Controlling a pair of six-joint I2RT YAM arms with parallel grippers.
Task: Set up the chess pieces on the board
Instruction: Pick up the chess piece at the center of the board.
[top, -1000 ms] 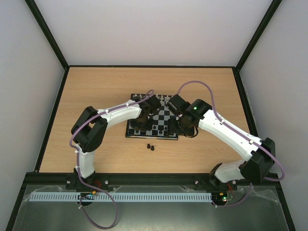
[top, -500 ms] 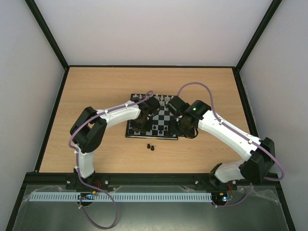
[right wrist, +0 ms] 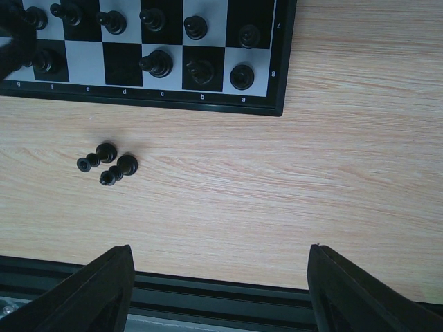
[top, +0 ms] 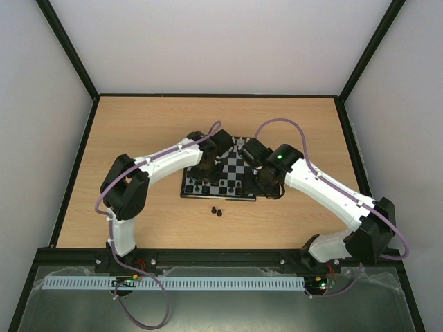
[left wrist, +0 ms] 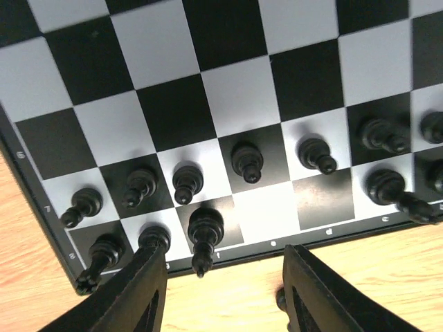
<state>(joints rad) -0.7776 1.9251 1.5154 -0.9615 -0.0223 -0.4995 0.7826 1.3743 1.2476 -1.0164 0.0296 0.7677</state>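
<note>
The board [top: 233,170] lies mid-table, with black chess pieces [left wrist: 247,160] in its two near rows. My left gripper [left wrist: 225,294] hangs open over the board's near edge. A tall black piece [left wrist: 205,235] stands free on the edge row between its fingers [left wrist: 142,294], touching neither. From above, the left gripper [top: 205,173] covers the board's left part. My right gripper [right wrist: 232,290] is open and empty over bare wood near the board's right corner [right wrist: 277,104]. Two black pieces [right wrist: 109,163] lie loose on the table in front of the board [right wrist: 173,101].
The two loose pieces [top: 216,210] sit just off the board's near edge, between the arms. The dark front rail [right wrist: 221,294] runs along the table's near edge under the right gripper [top: 268,183]. Black frame posts border the table.
My left gripper has opened and let go of the tall black piece, which now stands on the edge row. That arm has shifted slightly towards the far side. The right arm has barely moved.
</note>
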